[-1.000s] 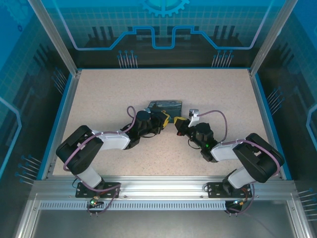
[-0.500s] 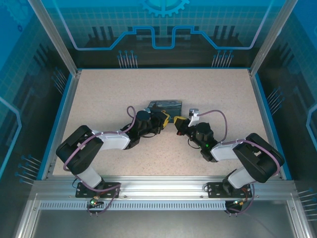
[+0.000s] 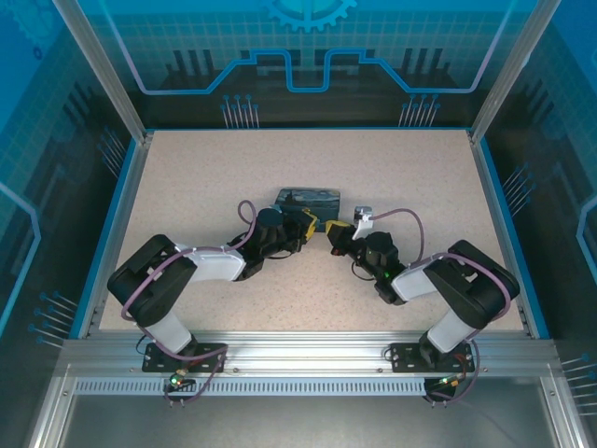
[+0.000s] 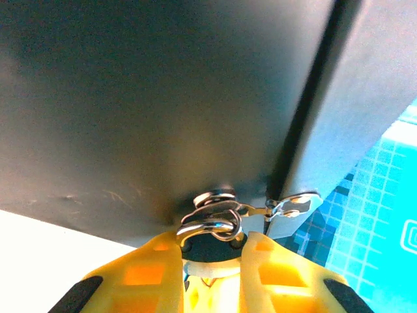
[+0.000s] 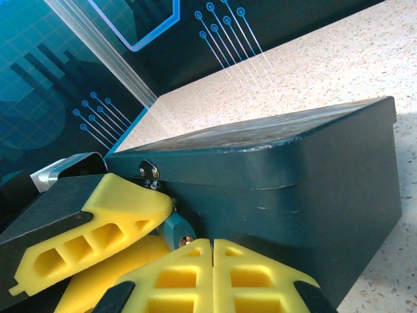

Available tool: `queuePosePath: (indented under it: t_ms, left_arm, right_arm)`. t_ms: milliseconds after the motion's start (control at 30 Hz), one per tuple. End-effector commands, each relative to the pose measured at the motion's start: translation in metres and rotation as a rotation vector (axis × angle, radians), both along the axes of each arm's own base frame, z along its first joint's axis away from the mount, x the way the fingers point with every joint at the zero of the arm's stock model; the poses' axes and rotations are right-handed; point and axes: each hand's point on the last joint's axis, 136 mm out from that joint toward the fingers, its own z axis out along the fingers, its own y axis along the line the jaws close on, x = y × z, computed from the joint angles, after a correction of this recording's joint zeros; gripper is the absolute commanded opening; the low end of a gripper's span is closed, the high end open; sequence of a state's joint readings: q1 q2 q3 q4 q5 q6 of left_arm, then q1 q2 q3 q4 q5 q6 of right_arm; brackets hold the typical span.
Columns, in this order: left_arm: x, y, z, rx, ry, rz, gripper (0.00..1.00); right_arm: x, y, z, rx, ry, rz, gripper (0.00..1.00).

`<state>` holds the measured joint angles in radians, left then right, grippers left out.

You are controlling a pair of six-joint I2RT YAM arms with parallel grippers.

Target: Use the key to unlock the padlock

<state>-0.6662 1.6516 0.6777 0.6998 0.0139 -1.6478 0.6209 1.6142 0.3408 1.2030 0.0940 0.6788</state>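
Left wrist, one left hand (image 4: 210, 244), one padlock (image 4: 210, 223), one box (image 4: 150, 98)

Padlock (image 4: 212, 225) body largely hidden between yellow fingers (image 4: 153, 274) of left hand (image 4: 212, 251); key too tiny for certainty.

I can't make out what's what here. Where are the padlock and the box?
padlock (image 4: 214, 225): left wrist view, on its silvery shackle.
box (image 5: 306, 189): right wrist view, on its dark side wall.

Robot lab: aluminium frame (image 3: 308, 353), blue circuit-print walls (image 3: 392, 56).
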Motion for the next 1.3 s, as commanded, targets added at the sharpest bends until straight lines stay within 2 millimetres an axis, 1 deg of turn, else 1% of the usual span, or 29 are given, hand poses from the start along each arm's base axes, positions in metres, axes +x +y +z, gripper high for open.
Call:
queuePosePath:
  t_ms: [0, 467, 700, 800, 900, 967, 1033, 1100, 1200, 1267]
  left_arm:
    - [0.001, -0.017, 0.045, -0.115, -0.104, -0.050, 0.00]
    - [0.004, -0.017, 0.050, -0.116, -0.115, -0.045, 0.00]
    - [0.004, -0.014, 0.051, -0.101, -0.125, -0.043, 0.00]
    - [0.003, -0.011, 0.050, -0.090, -0.125, -0.040, 0.00]
    - [0.002, -0.005, 0.047, -0.072, -0.122, -0.028, 0.00]
    - [0.002, -0.004, 0.046, -0.070, -0.120, -0.026, 0.00]
    - [0.002, -0.004, 0.048, -0.075, -0.122, -0.028, 0.00]
    - [0.002, -0.006, 0.049, -0.081, -0.121, -0.033, 0.00]
    - [0.003, -0.008, 0.050, -0.091, -0.121, -0.036, 0.00]
    - [0.003, -0.008, 0.051, -0.093, -0.121, -0.038, 0.00]
  right_arm:
    - [-0.002, 0.007, -0.006, 0.009, 0.023, 0.036, 0.00]
    - [-0.009, 0.011, -0.027, -0.009, 0.079, 0.062, 0.00]
    - [-0.013, 0.009, -0.028, -0.020, 0.089, 0.068, 0.00]
    - [-0.015, 0.002, -0.027, -0.029, 0.086, 0.050, 0.00]
    - [-0.019, -0.012, -0.023, -0.051, 0.079, 0.022, 0.00]
    - [-0.022, -0.019, -0.015, -0.060, 0.060, 0.010, 0.00]
    - [-0.024, -0.023, -0.003, -0.048, 0.028, 0.003, 0.00]
    - [-0.023, -0.024, 0.010, -0.035, -0.007, 0.003, 0.00]
    - [-0.019, -0.017, 0.028, -0.012, -0.051, 0.021, 0.00]
    - [-0.016, -0.015, 0.035, -0.001, -0.070, 0.024, 0.00]
